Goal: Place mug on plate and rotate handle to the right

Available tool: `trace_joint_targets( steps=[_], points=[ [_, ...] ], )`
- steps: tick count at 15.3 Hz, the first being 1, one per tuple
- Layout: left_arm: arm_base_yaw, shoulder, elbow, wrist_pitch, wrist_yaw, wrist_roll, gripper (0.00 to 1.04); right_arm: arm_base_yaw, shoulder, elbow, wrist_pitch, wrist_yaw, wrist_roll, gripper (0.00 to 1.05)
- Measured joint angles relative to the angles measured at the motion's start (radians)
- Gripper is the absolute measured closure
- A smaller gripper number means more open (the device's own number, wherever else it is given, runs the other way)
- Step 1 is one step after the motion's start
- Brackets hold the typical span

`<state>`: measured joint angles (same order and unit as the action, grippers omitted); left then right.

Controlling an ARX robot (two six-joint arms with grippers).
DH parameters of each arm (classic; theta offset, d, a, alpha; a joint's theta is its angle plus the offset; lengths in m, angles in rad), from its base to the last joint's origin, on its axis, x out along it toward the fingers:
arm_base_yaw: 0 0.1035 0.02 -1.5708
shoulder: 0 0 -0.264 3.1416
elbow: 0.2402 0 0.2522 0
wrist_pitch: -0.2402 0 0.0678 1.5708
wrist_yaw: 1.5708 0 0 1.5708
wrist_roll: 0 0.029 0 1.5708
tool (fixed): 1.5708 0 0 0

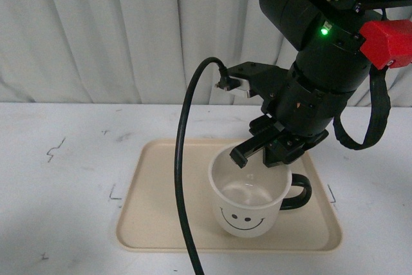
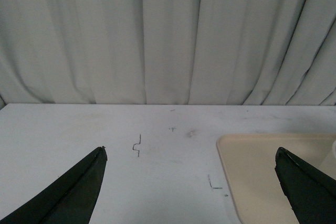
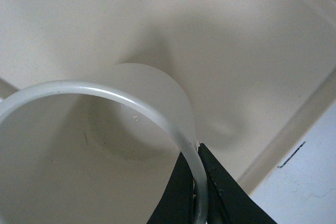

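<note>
The white mug [image 1: 248, 204] with the black smiley face stands upright on the beige plate [image 1: 151, 220], right of the plate's middle. Its black handle [image 1: 300, 192] points to the right and the face looks toward the camera. My right gripper [image 1: 261, 154] comes down from above and is shut on the mug's far rim, one finger inside and one outside. The right wrist view shows the rim [image 3: 113, 90] pinched between the black jaws of the gripper [image 3: 197, 153], with the plate [image 3: 236, 51] below. My left gripper [image 2: 190, 149] is open and empty above the table, left of the plate [image 2: 262, 177].
A black cable [image 1: 182, 178] loops down in front of the plate's left half. The white table [image 1: 64, 191] has small black marks [image 2: 137, 146]. A grey curtain [image 1: 129, 30] hangs behind. The plate's right rim [image 1: 325, 194] is close to the handle.
</note>
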<state>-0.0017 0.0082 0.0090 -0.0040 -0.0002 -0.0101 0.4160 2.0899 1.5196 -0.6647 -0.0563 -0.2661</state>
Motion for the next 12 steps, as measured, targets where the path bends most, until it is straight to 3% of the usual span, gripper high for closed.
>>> trace_joint_targets(
  steps=[10, 12],
  points=[
    [0.000, 0.000, 0.000, 0.000, 0.000, 0.000, 0.07, 0.004, 0.002, -0.012, 0.029, 0.018, -0.082, 1.02],
    [0.000, 0.000, 0.000, 0.000, 0.000, 0.000, 0.07, 0.006, 0.008, -0.014, 0.060, 0.025, -0.251, 1.02]
  ],
)
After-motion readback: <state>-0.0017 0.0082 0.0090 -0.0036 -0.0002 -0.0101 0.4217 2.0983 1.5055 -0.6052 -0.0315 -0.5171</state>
